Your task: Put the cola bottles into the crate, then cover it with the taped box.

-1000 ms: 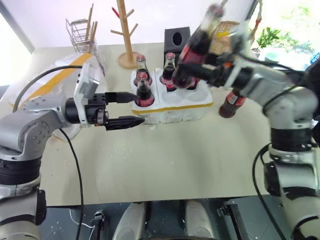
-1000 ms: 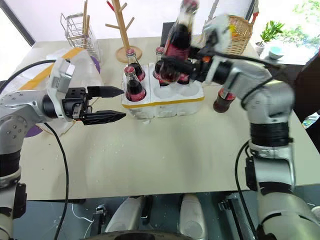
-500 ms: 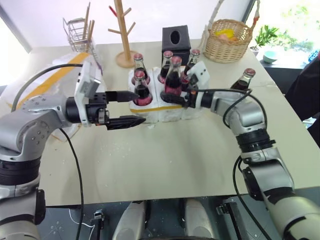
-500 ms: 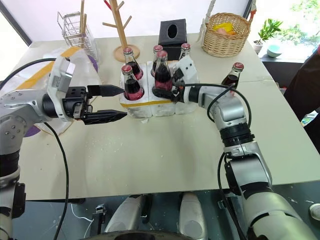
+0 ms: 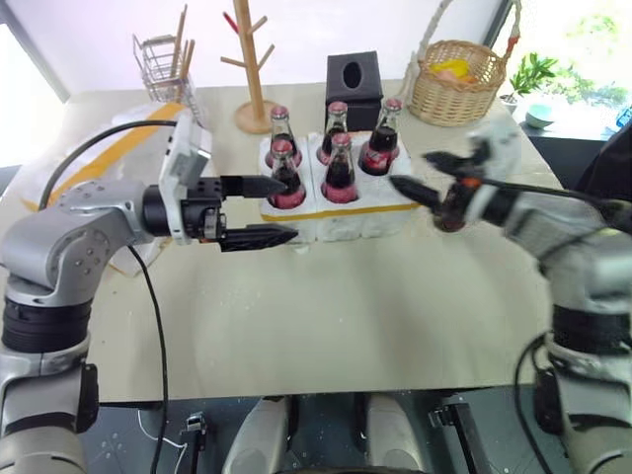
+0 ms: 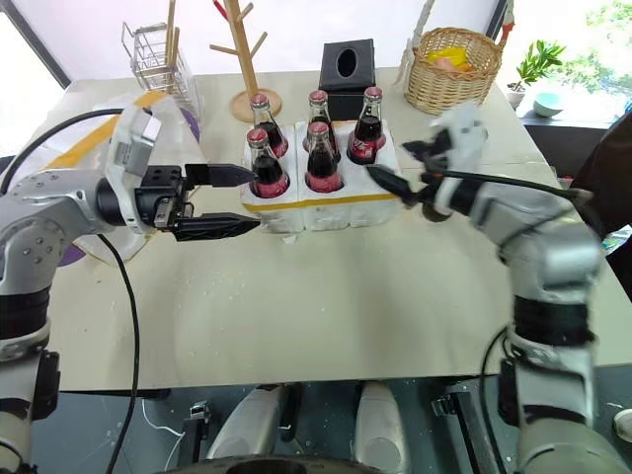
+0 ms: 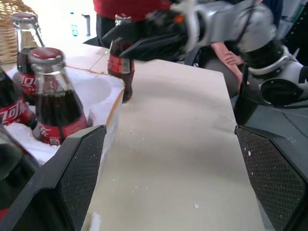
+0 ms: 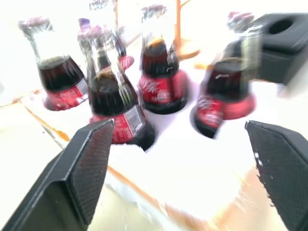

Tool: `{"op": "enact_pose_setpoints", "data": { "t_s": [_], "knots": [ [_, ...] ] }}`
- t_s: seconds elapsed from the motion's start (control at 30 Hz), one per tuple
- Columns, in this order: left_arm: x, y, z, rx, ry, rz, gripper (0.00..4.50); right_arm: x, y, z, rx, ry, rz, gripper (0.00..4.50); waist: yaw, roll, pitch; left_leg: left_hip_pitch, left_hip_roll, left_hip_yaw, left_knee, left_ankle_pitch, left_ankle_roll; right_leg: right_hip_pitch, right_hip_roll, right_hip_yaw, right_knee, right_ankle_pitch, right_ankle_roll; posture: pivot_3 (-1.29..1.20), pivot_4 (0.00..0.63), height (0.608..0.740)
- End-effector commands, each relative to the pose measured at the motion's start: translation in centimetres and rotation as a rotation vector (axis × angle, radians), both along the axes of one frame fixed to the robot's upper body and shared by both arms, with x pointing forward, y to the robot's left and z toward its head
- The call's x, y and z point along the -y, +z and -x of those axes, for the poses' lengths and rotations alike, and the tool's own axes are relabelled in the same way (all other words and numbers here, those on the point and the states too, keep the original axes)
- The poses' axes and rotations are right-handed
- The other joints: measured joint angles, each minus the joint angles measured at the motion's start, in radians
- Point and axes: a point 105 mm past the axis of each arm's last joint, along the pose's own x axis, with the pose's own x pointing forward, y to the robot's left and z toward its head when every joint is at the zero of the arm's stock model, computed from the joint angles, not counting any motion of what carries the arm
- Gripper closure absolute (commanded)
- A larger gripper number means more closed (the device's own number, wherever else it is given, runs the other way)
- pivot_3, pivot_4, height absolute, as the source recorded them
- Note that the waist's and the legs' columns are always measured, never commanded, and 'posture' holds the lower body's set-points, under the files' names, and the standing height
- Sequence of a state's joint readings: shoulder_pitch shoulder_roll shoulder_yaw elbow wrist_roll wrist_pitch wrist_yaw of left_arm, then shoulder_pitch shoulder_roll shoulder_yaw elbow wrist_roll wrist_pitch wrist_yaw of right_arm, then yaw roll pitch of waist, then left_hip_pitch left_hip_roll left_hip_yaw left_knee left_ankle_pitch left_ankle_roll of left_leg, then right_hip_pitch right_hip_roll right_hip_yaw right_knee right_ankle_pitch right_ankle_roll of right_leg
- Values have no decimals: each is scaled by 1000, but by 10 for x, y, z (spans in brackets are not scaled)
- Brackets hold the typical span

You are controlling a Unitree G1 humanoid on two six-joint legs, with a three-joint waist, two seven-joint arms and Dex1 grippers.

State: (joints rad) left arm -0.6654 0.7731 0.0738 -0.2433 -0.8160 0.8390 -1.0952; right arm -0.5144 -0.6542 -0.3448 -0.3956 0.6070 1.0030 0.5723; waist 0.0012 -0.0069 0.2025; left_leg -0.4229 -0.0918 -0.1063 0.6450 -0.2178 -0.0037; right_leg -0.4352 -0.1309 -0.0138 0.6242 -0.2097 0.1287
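The crate (image 6: 326,202), a low white foam tray with a yellow tape band along its side, sits on the beige table (image 6: 326,296) toward the far middle. Five cola bottles (image 6: 319,158) stand upright in its wells: three along the far row and two in the near row, leaving the near well at the robot's right end unfilled (white foam shows there in the left wrist view). A sixth bottle (image 7: 121,60) stands on the table just beside the crate's right end, largely hidden behind the right arm in the head views. The left gripper (image 6: 232,200) is held level at the crate's left end, its two black fingers spread wide with nothing between them; the upper fingertip lies close to the near-left bottle (image 6: 265,170), though contact cannot be confirmed. The right gripper (image 6: 400,168) is off the crate's right end, motion-blurred, jaws wide apart and holding nothing; it points toward the bottles. The taped box (image 5: 99,163), white with wide yellow tape, lies at the table's left side behind the left arm. Beyond the crate stand a black tissue box (image 6: 347,66), a wooden mug tree (image 6: 245,59), a wire rack (image 6: 158,54) and a wicker basket (image 6: 452,71).
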Motion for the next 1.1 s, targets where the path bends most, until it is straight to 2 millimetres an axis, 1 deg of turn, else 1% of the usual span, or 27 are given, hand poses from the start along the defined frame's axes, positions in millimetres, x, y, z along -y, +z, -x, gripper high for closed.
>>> {"op": "enact_pose_setpoints", "data": {
  "t_s": [0.03,0.07,0.1,0.2,0.3,0.4,0.53,0.6,0.7,0.83,0.9,0.93,1.0,1.03,1.1],
  "knots": [
    [4,8,2,43,-35,6,0,26,-8,18,-17,-145,13,63,3,0,0,0,0,0,0,0,0,1,0,0,0,0,0,0,150,734],
    [5,8,2,44,-43,7,0,34,-13,19,-28,-190,15,63,4,0,0,1,0,0,1,0,0,2,0,0,-1,0,0,0,150,734],
    [6,8,1,45,-47,7,0,37,-15,19,-33,-212,15,63,4,0,0,1,0,0,1,0,0,3,0,0,-2,-1,-1,0,150,734],
    [11,9,1,51,-69,10,0,54,-28,5,-57,-317,-8,63,1,0,0,2,1,4,2,0,1,3,0,2,-4,-1,-4,0,150,734],
    [13,10,1,56,-77,12,0,62,-40,-6,-74,-357,-8,63,4,0,0,3,1,4,2,0,1,5,1,2,-5,-1,-4,0,150,734],
    [14,11,0,61,-78,15,0,64,-46,-18,-81,-364,-32,63,2,0,0,3,1,4,1,0,1,5,1,2,-6,1,-1,0,150,734],
    [14,12,1,64,-79,14,0,68,-54,-33,-79,-382,-41,63,1,0,0,3,1,4,1,0,1,5,1,2,-6,1,-1,0,150,734],
    [14,12,3,63,-81,12,0,69,-55,-39,-72,-389,-49,63,1,0,0,3,1,4,1,0,1,5,1,2,-6,1,-1,0,150,734],
    [13,11,4,65,-78,4,0,68,-56,-54,-59,-393,-73,63,0,0,0,3,1,4,1,0,1,5,2,2,-6,1,-1,0,150,734],
    [13,11,5,65,-74,1,0,71,-58,-69,-53,-405,-91,63,-12,0,0,3,2,4,1,0,1,5,2,2,-6,1,-1,0,150,734],
    [13,12,5,65,-69,4,0,70,-58,-73,-42,-399,-92,579,-13,0,0,3,2,4,1,0,1,5,2,2,-6,1,-1,0,150,734],
    [13,13,5,66,-65,6,0,70,-57,-74,-37,-397,-90,940,-13,0,0,3,2,4,1,0,1,5,2,2,-6,1,-1,0,150,734],
    [12,14,5,66,-57,11,0,70,-52,-74,-17,-390,-85,1840,-12,0,0,3,2,4,1,0,1,5,2,2,-6,1,-1,0,150,734],
    [12,14,5,65,-54,12,0,71,-45,-73,7,-381,-86,1804,-12,0,0,3,2,4,1,0,1,5,2,2,-6,1,-1,0,150,734],
    [10,14,6,65,-44,15,0,72,-22,-68,77,-358,-96,1804,-13,0,0,3,2,4,1,0,1,5,2,2,-6,1,-1,0,150,734]
  ]
}}
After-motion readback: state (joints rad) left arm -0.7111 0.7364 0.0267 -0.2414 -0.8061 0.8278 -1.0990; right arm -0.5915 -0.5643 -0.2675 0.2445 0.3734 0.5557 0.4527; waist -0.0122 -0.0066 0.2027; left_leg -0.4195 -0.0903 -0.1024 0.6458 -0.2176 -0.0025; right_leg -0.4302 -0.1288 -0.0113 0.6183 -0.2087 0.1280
